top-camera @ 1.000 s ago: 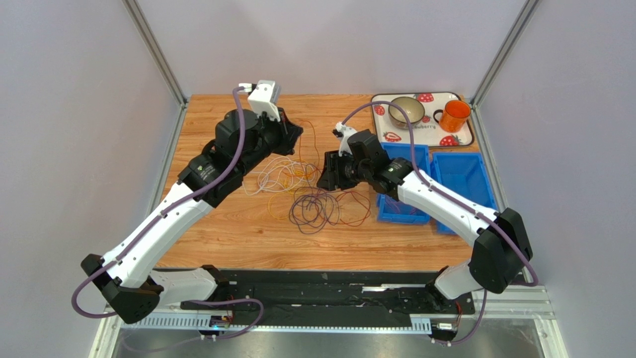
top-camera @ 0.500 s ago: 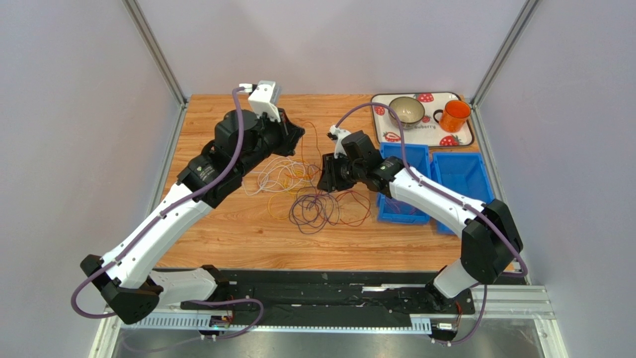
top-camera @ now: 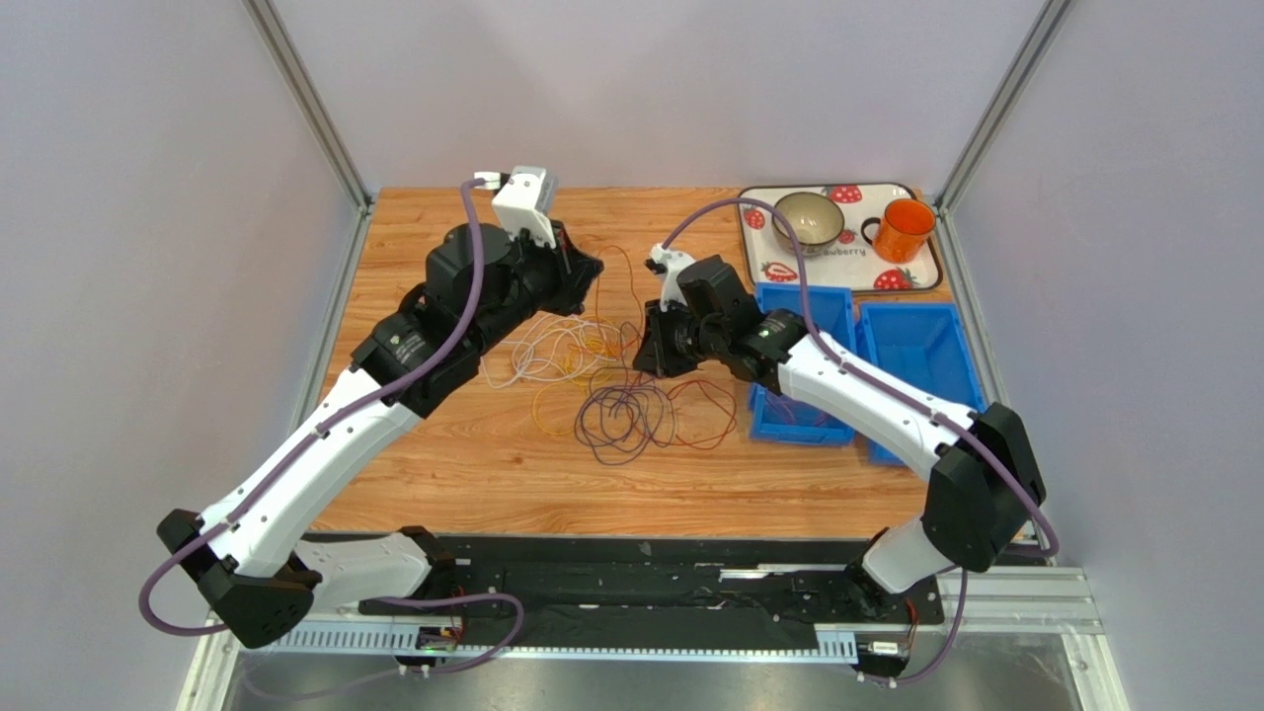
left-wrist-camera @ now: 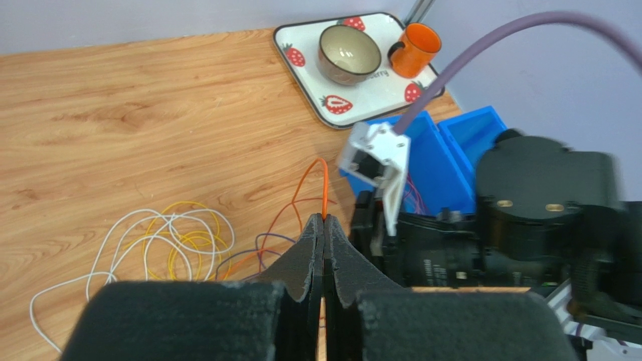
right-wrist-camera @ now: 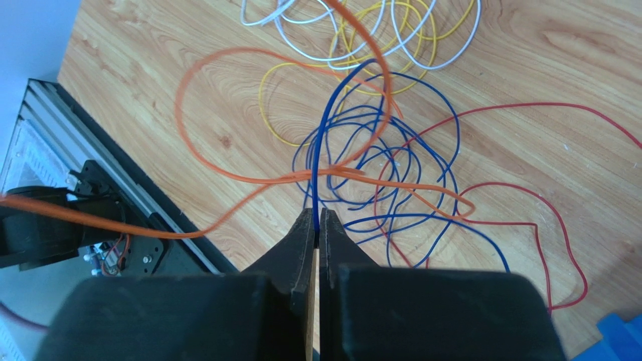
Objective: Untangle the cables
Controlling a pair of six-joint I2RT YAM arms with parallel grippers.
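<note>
Cables (top-camera: 623,378) lie mid-table (top-camera: 445,459) in loose tangled loops, white and yellow to the left, blue, red and orange to the right. Only the left wrist view shows the left gripper (left-wrist-camera: 324,226) pinched on an orange wire (left-wrist-camera: 325,192). Only the right wrist view shows the right gripper (right-wrist-camera: 316,218) clamped on a blue wire (right-wrist-camera: 313,180).

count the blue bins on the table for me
2. One blue bin lies partly under the right arm; the other blue bin sits beside it, farther right. Both are just nearer than the strawberry tray. None seems hidden.
</note>
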